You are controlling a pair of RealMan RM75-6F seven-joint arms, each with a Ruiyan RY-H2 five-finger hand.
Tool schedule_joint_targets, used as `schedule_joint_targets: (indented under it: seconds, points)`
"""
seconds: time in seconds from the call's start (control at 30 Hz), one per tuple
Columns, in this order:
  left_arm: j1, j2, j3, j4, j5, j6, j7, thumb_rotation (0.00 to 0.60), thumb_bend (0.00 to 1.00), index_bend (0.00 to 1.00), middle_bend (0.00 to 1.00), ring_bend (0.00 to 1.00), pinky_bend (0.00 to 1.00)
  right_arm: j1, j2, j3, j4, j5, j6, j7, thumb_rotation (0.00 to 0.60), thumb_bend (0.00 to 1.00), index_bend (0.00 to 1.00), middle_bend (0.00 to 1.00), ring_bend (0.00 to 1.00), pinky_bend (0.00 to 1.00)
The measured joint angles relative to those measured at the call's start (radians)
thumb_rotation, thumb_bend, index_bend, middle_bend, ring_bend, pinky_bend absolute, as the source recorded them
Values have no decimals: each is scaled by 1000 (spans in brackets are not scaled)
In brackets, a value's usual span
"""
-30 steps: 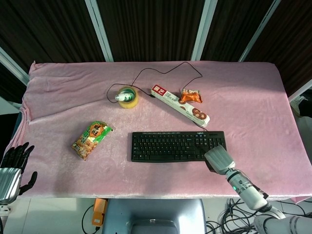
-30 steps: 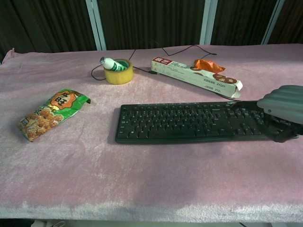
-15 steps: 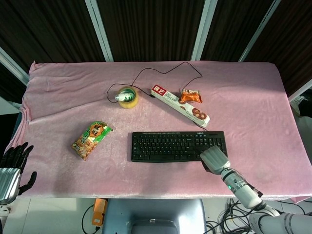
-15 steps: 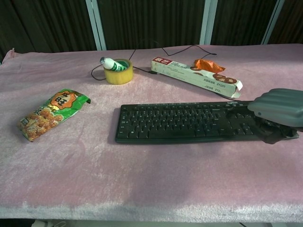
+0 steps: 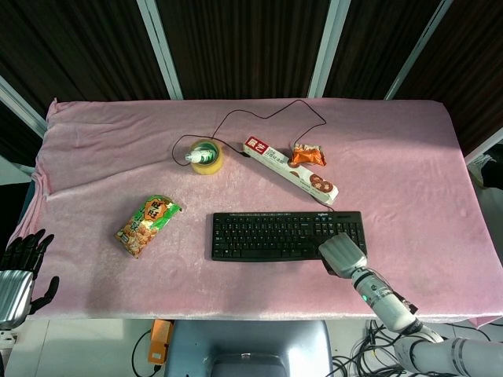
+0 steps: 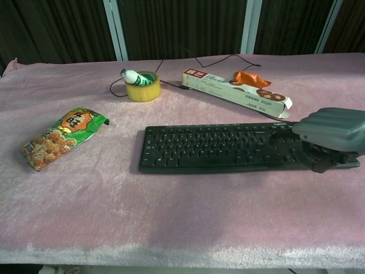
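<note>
My right hand (image 5: 343, 254) (image 6: 329, 135) hangs over the right end of the black keyboard (image 5: 275, 235) (image 6: 217, 147), back upward. Its dark fingers (image 6: 283, 138) bend down onto the keys and the thumb sits by the keyboard's front edge; nothing is held. My left hand (image 5: 20, 267) is off the table at the lower left of the head view, fingers spread and empty. It does not show in the chest view.
A green snack bag (image 5: 147, 224) (image 6: 60, 136) lies left of the keyboard. Behind it are a yellow tape roll holding a small bottle (image 5: 205, 156) (image 6: 141, 84), a long biscuit box (image 5: 291, 170) (image 6: 236, 92), an orange packet (image 5: 308, 155) (image 6: 248, 77) and the keyboard's cable (image 5: 267, 114).
My right hand has slid left along the keyboard's right end, covering more keys. The keyboard and my left hand have not moved.
</note>
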Motion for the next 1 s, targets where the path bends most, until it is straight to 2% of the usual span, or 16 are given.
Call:
schedule_joint_targets:
  seconds: [0.47,0.73,0.8,0.87,0.93,0.97,1.0]
  points:
    - [3,3,-2,4,3,10,-14,600,444,0,0,0,0,36,-22,-13,11,89,-15,-43,600,796,318,1000,1000,1000]
    - [4,2,-2,6,5,14,-16,600,444,0,0,0,0,29,-1,-17,-21,53,33,-24,600,796,309,1000,1000,1000]
    - [5,3,-2,6,6,16,-18,600,444,0,0,0,0,20,10,-18,-35,25,62,-15,600,796,254,1000,1000,1000]
    - [6,3,-3,6,7,20,-20,600,444,0,0,0,0,4,25,-22,-52,-22,109,-4,600,693,125,981,961,1000]
    - [7,3,-3,6,9,23,-22,600,445,0,0,0,0,-20,40,-30,-67,-85,174,8,600,457,12,782,777,979]
    - [8,3,-2,7,10,25,-23,600,444,0,0,0,0,-33,47,-35,-75,-114,208,15,600,371,0,625,641,922]
    - [8,3,-2,7,12,27,-25,600,444,0,0,0,0,-49,57,-41,-83,-143,244,20,600,310,0,426,464,821]
